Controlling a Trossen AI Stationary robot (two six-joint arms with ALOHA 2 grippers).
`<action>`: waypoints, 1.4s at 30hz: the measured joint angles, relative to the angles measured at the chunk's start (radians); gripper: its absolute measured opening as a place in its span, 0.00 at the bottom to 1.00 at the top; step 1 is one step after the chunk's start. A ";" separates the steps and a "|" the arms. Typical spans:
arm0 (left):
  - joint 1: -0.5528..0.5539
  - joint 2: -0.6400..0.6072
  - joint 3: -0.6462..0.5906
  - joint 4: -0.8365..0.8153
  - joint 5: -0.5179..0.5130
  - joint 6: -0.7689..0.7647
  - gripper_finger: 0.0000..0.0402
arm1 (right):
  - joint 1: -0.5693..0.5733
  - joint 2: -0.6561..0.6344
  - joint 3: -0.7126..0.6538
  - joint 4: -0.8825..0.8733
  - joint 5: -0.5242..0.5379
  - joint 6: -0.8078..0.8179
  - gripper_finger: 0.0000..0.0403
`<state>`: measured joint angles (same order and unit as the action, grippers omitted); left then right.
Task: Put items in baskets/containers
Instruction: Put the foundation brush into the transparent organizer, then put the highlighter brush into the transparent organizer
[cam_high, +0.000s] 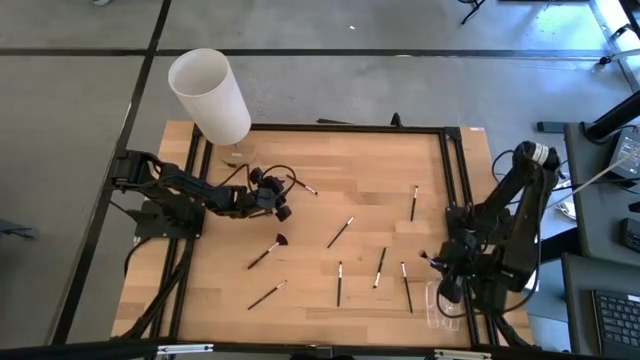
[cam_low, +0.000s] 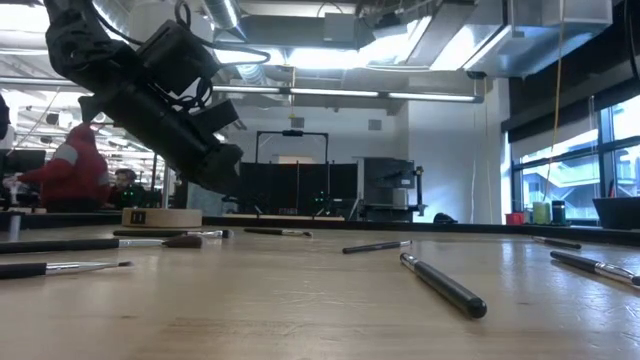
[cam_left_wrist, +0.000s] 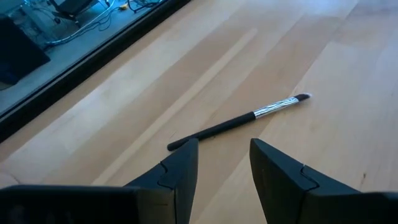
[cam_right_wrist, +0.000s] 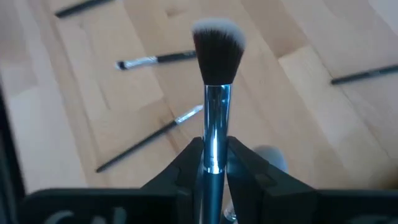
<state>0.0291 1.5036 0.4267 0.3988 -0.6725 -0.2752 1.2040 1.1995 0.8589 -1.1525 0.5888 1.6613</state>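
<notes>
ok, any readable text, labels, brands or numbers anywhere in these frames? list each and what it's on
None readable.
Round wooden base at the table's far edge, low view: small dark label, marks too blurred to read.
Brush in the right pincer: no print visible on ferrule or handle.
Brush ahead of the left pincer: no visible marking.

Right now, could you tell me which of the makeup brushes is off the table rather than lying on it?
The fluffy-headed brush clamped in the right gripper. It is gripped by its silvery ferrule, bristles pointing away, while the thin brushes lie flat on the wooden table.
</notes>
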 joint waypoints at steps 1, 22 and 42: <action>0.002 0.000 0.000 0.000 -0.009 0.000 0.35 | 0.000 0.010 0.000 -0.003 -0.008 0.010 0.16; 0.039 0.000 0.001 0.035 -0.044 -0.003 0.35 | -0.051 0.028 0.188 -0.188 0.020 0.117 0.30; 0.062 -0.226 0.204 -0.642 0.403 0.018 0.35 | -0.661 0.026 0.169 0.068 0.069 -0.496 0.30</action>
<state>0.0910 1.2781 0.6304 -0.2429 -0.2697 -0.2571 0.5430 1.2259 1.0283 -1.0844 0.6575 1.1654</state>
